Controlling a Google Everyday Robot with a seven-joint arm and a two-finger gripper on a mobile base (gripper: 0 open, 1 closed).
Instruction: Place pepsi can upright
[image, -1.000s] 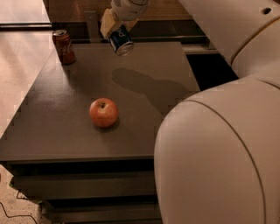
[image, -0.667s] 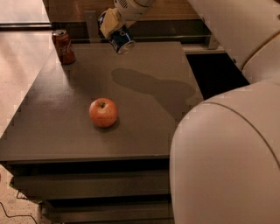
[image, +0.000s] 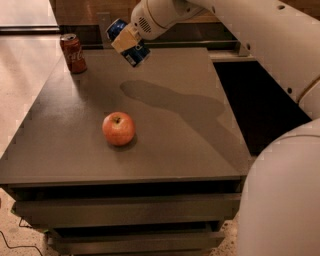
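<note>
The pepsi can (image: 131, 50) is dark blue with a silver end. It is tilted and held in the air above the far middle of the dark table (image: 165, 125). My gripper (image: 126, 40) is shut on it, with a tan pad (image: 125, 39) across the can's side. The white arm reaches in from the upper right. The can's shadow falls on the table below it.
A red Coca-Cola can (image: 73, 53) stands upright at the far left corner of the table. A red apple (image: 118, 128) lies left of the table's middle. The robot's white body (image: 280, 200) fills the lower right.
The gripper with the pepsi can has shifted a little to the left over the far part of the table. The can stays tilted in the grip.
</note>
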